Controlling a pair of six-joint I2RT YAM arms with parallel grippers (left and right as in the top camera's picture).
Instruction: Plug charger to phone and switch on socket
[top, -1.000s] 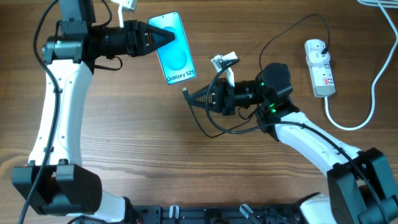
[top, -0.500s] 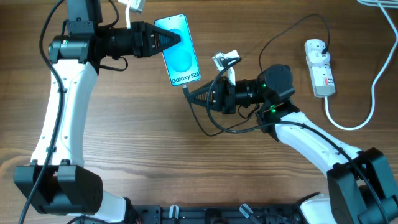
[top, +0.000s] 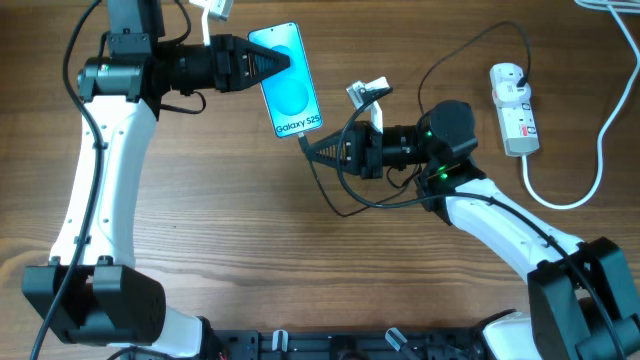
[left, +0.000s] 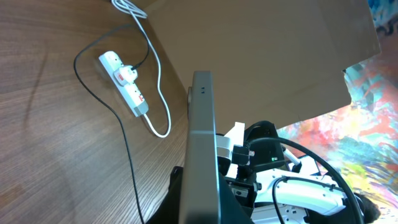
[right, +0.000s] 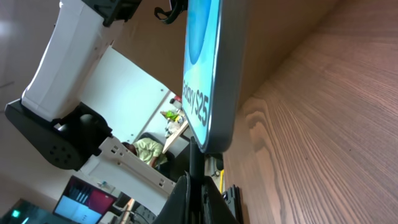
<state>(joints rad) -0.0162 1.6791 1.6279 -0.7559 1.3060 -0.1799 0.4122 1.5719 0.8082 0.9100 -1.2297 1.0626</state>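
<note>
My left gripper (top: 268, 64) is shut on the phone (top: 290, 90), which has a light blue screen with "Galaxy S25" text, and holds it above the table at the upper middle. In the left wrist view the phone (left: 202, 143) shows edge-on. My right gripper (top: 312, 150) is shut on the charger's plug tip (right: 196, 158), which sits right at the phone's bottom edge (right: 211, 140). The thin black charger cable (top: 450, 55) loops back to a white plug in the white socket strip (top: 514, 109) at the right, which also shows in the left wrist view (left: 124, 84).
The socket's thick white cord (top: 598, 150) curves along the right edge of the wooden table (top: 250, 260). Slack black cable loops under my right wrist (top: 350, 200). A cardboard wall (left: 261, 56) stands behind the table.
My left gripper carried the phone slightly right toward my right gripper. My right gripper shifted a little right and up, bringing the plug tip to the phone's bottom edge.
</note>
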